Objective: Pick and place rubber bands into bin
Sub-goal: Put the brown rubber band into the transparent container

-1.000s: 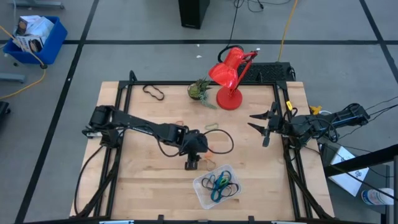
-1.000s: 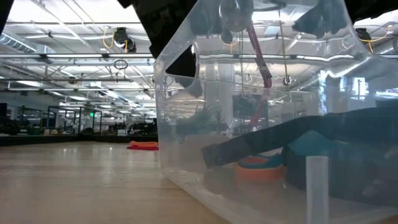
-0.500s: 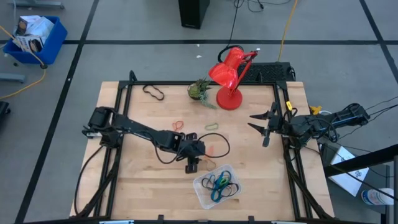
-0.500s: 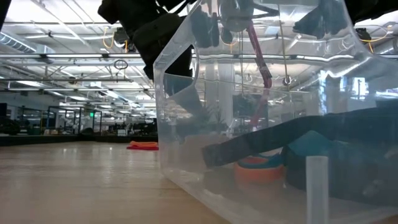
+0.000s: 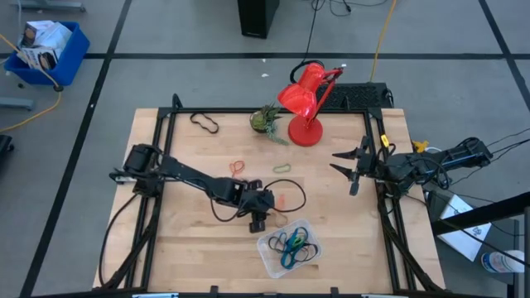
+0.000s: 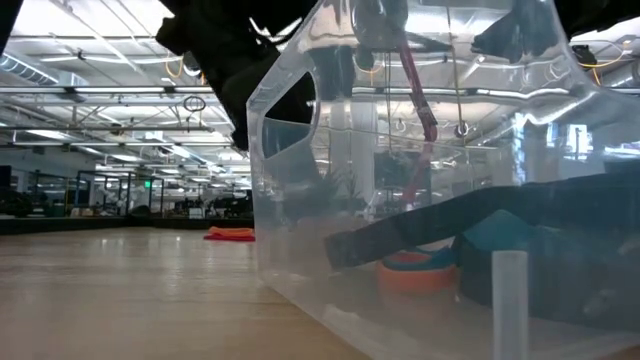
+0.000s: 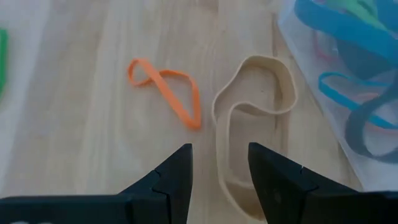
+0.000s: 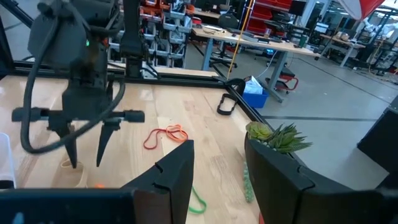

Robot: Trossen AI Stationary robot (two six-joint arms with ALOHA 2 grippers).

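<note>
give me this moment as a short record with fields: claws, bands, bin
left claw: open, low over the table just beside the bin, tips astride one side of the tan band
right claw: open, waiting at the table's right edge
tan band: flat on the wood
orange band: loose beside it
bin: clear, holds blue and black bands
table: wood

Left gripper (image 7: 219,171), two dark fingers (image 7: 177,174) parted, above wooden tabletop (image 7: 74,130). Tan rubber band (image 7: 249,124), a bent loop lying flat, near end between the fingertips. Orange rubber band (image 7: 168,90), twisted, just beside the tan one. Green band (image 7: 2,59) cut off at frame edge. Clear bin (image 7: 323,118) corner alongside, blue bands (image 7: 339,31) inside.
</note>
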